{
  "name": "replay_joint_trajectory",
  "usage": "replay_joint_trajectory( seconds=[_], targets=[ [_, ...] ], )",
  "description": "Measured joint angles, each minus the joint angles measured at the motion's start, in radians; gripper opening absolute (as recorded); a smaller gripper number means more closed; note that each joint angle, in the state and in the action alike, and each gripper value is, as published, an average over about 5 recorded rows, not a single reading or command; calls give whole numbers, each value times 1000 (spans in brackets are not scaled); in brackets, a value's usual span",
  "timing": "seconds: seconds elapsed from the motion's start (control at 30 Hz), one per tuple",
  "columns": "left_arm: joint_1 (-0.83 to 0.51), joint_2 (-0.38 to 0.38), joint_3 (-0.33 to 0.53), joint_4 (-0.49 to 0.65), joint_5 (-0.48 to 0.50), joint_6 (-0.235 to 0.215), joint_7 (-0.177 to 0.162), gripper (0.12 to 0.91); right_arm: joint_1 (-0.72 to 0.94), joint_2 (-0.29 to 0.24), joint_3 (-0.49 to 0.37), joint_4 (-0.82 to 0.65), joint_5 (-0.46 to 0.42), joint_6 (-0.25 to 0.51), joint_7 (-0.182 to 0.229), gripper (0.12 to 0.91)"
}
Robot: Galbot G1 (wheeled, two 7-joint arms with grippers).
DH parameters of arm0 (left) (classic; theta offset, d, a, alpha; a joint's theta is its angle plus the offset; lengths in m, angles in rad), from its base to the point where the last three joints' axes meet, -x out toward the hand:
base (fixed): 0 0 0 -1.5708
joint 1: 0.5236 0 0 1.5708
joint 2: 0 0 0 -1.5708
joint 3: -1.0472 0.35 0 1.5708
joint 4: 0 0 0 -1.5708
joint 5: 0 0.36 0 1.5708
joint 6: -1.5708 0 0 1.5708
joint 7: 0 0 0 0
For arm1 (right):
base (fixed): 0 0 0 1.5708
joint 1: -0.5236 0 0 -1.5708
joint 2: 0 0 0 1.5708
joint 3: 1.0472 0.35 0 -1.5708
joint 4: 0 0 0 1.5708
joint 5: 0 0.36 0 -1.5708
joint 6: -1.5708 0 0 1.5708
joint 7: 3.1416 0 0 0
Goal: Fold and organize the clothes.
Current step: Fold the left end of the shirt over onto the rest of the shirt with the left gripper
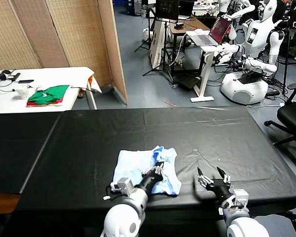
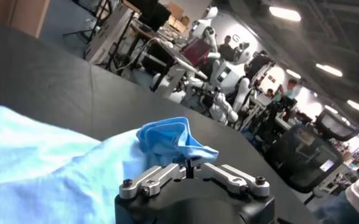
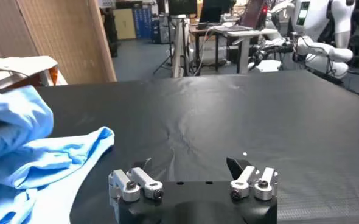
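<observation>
The pale sky-blue T-shirt (image 1: 138, 168) lies crumpled near the front edge of the black table (image 1: 89, 143), partly folded over itself. My left gripper (image 1: 159, 169) rests on the shirt's right part and is shut on a bunched fold of the blue fabric (image 2: 176, 139). To the right of the shirt, my right gripper (image 1: 212, 177) hovers just above the bare black cloth, open, with nothing between its fingers (image 3: 234, 165). In the right wrist view the shirt (image 3: 27, 152) lies off to one side of that gripper (image 3: 188, 167).
A white table (image 1: 39, 81) at the back left holds folded green-and-red garments (image 1: 48, 95) and small items. A wooden screen (image 1: 64, 34) stands behind it. Desks, parked robots (image 1: 251, 74) and an office chair (image 1: 293, 116) fill the far right.
</observation>
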Motion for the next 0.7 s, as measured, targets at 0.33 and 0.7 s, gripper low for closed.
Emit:
replay_joint_trajectory(
  seconds=[0.33, 0.7],
  targets=[
    [23, -25, 3, -8, -161, 5, -20, 600, 15, -55, -16, 37, 64, -12, -2, 907],
    [55, -22, -100, -86, 92, -71, 42, 906, 127, -110, -153, -4, 36, -23, -8, 907]
  ],
)
